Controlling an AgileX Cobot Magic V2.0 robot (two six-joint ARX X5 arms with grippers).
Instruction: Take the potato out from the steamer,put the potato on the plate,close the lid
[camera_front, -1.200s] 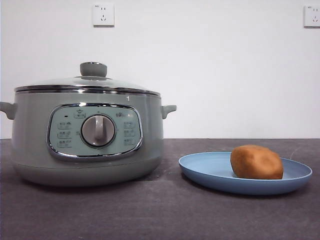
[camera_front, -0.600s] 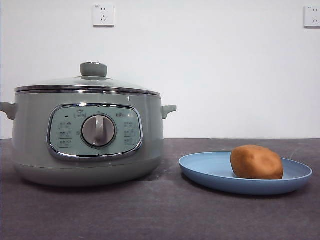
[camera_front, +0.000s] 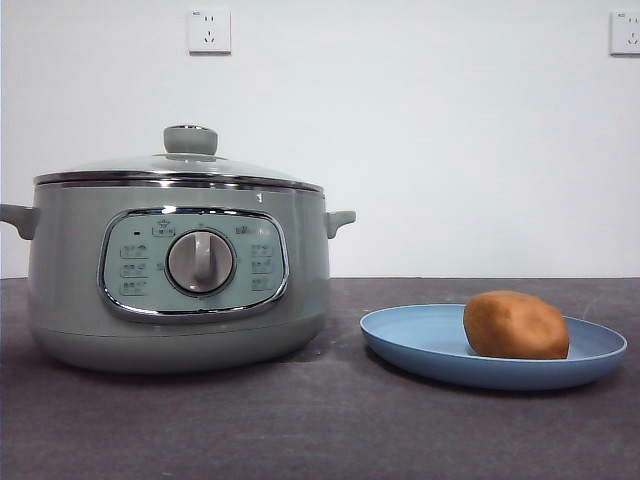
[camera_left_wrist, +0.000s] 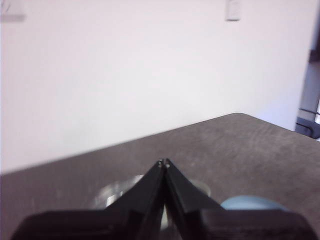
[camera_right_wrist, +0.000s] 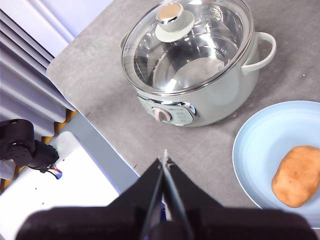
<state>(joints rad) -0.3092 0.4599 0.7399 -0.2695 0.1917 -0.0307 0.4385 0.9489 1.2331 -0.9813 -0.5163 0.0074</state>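
Note:
The sage-green steamer stands on the table at the left, with the glass lid resting on its rim. The right wrist view shows the steamer and the lid from high above. The orange-brown potato lies on the light-blue plate to the right of the steamer; it also shows in the right wrist view on the plate. My left gripper is shut and empty, high over the table. My right gripper is shut and empty, high above the table's front edge. Neither gripper shows in the front view.
Two wall sockets hang on the white wall behind. In the right wrist view a white surface and a black device lie beyond the table's edge. A blurred pale-blue shape shows below the left gripper.
The whole front view has shifted a few pixels to the right. The steamer, lid, potato and plate keep their places relative to each other.

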